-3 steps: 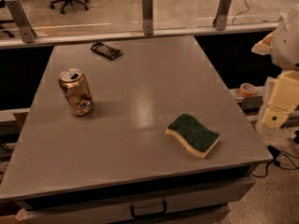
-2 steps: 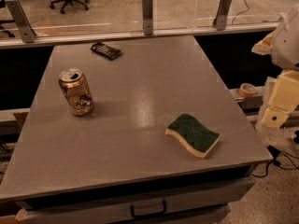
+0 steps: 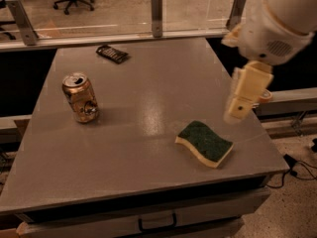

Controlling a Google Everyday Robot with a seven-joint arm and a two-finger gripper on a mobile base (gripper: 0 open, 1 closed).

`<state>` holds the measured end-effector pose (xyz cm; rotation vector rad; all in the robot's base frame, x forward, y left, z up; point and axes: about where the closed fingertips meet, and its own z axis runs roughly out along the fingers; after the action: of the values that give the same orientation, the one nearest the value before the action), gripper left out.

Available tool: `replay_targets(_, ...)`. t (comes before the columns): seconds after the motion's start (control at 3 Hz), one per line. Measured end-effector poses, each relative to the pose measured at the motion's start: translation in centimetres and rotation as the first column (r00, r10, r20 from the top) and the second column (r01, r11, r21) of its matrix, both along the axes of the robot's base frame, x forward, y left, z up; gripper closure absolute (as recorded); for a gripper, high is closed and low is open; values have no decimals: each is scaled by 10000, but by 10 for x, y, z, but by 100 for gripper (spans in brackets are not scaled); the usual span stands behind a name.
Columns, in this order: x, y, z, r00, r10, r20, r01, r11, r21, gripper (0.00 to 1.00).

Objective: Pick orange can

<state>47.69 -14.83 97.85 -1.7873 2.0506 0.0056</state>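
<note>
The orange can stands upright on the left side of the grey table. Its body is shiny orange-gold, its top is silver with a pull tab, and it is dented near the base. My gripper hangs from the white arm at the right, above the table's right edge. It is far to the right of the can and touches nothing.
A green and yellow sponge lies on the front right of the table, just below the gripper. A small dark flat device lies at the back. A glass partition with metal posts runs behind the table.
The arm has swung left and now hangs over the table's right edge, above the sponge. The can, sponge and dark device have not moved on the table.
</note>
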Motion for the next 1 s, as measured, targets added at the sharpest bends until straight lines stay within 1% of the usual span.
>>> replay_targets(0.33,25,95,7,9892,1381,490,-1421,9857,907,0)
replay_targets(0.67,24,198,17,9639,2477,979,-2620,9477,1822,0)
replay_targets(1.0,24,198,17,9639,2477,980,-2620,9477,1823,0)
